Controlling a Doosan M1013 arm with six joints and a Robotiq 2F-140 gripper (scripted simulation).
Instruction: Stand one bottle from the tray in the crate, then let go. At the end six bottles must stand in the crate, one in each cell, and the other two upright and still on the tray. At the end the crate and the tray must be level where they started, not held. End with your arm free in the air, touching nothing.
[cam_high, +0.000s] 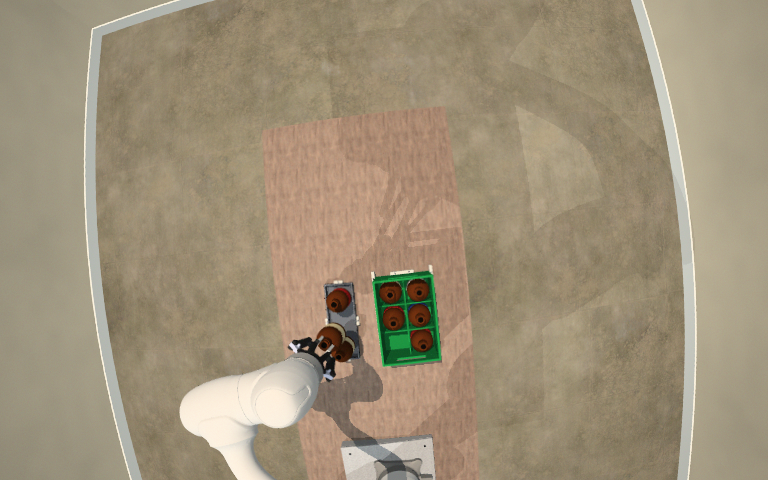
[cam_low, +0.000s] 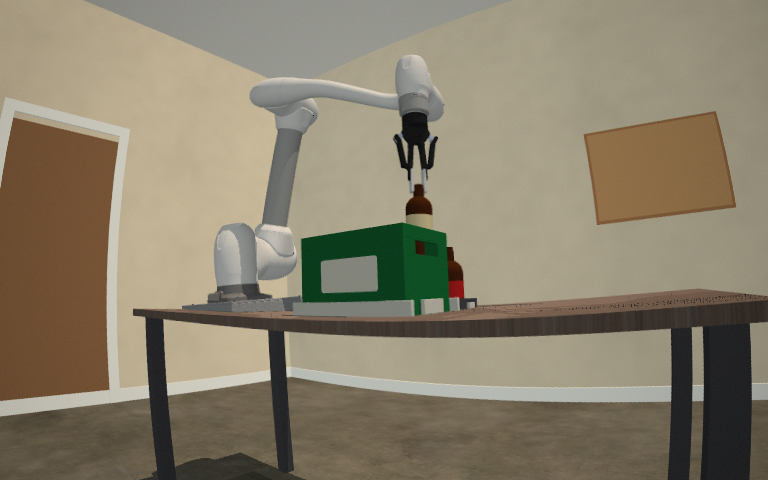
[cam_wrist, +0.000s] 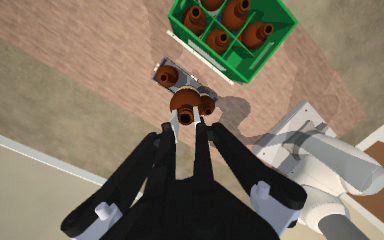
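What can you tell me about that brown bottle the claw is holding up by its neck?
The held bottle looks like brown glass, with a rounded shoulder, a narrow neck, an open mouth and a cream label band around its body. It hangs upright, its neck pinched between the gripper's two pale fingertips, lifted above the grey tray beside the green crate. Only the fingertips appear to touch it.

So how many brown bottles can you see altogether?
8: five in the green crate, two on the grey tray, and one bottle gripped by its neck in the gripper above the tray.
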